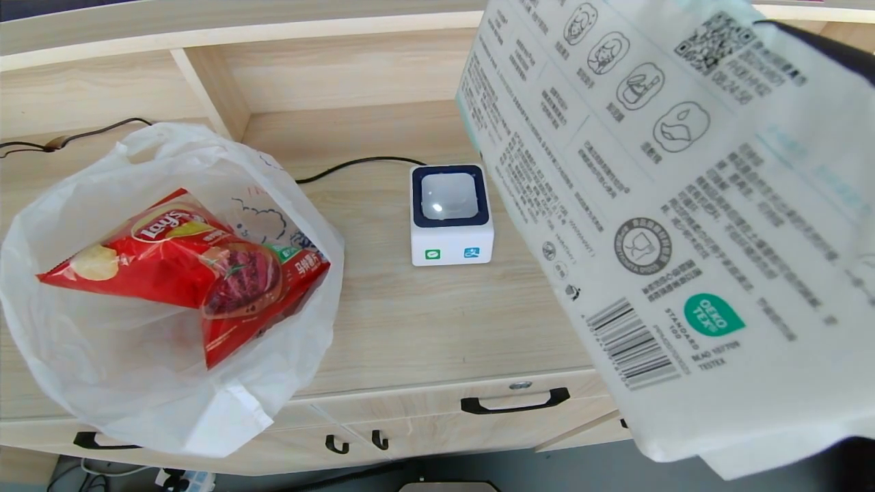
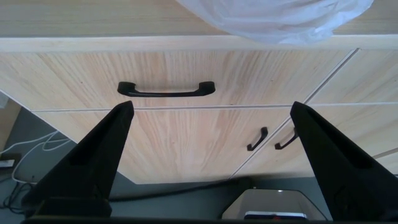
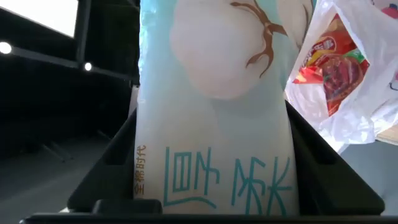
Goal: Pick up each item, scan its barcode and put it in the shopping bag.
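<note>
Pack [image 1: 683, 225] was held pinched in the right gripper [image 3: 211, 180], high over the counter [image 1: 424, 321] at its right end, long axis slanted, barcode [image 1: 632, 342] turned upward. Scanner [image 1: 451, 213] lay below and to the pack's left, so a turn-over was judged needed. Bag [image 1: 82, 383] with chips [image 1: 171, 266] was set farther left. Left gripper [image 2: 208, 155] was spread wide before the drawers [image 2: 186, 137].
</note>
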### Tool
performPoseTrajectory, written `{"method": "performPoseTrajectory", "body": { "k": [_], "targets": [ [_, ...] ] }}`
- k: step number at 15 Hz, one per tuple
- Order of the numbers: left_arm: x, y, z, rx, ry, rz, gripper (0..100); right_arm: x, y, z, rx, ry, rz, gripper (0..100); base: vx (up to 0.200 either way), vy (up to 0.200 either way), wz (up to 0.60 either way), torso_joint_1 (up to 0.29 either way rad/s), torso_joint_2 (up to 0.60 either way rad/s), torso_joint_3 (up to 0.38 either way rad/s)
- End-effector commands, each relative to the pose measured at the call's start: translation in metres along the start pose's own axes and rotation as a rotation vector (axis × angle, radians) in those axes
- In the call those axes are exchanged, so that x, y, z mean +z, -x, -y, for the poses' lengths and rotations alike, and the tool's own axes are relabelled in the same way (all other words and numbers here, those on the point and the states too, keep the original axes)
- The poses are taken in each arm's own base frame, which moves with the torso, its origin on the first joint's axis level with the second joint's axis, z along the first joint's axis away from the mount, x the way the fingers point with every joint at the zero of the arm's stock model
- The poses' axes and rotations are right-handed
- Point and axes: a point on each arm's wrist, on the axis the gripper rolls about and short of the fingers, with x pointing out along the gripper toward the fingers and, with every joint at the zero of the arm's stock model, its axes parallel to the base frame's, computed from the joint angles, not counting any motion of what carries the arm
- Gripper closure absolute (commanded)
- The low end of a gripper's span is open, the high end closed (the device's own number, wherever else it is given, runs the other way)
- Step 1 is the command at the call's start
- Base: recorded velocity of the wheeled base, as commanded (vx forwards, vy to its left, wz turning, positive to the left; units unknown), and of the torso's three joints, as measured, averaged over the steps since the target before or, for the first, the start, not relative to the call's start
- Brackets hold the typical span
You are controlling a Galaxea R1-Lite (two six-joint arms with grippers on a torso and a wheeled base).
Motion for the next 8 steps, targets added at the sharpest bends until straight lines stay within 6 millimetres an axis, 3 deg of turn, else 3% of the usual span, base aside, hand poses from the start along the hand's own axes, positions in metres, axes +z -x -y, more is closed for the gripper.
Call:
{"method": "performPoseTrajectory", "body": {
  "k": [1, 4, 8],
  "targets": [
    [0.0001, -0.0001, 0.0, 0.0, 0.001, -0.001, 0, -0.0022, -0.0076, 0.0046, 0.012, -0.056, -0.013, 100, 0.0, 0.0, 0.0, 0.0, 0.0, 0.0],
    [0.0001, -0.0001, 0.0, 0.0, 0.001, -0.001, 0, -0.0017, -0.0037, -0.003, 0.094, -0.21, -0.008, 100, 0.0, 0.0, 0.0, 0.0, 0.0, 0.0],
    [0.0002, -0.0001, 0.0, 0.0, 0.001, 0.0, 0, -0.0037, -0.004, 0.0045, 0.112, -0.302, -0.022, 100, 0.0, 0.0, 0.0, 0.0, 0.0, 0.0]
  ]
}}
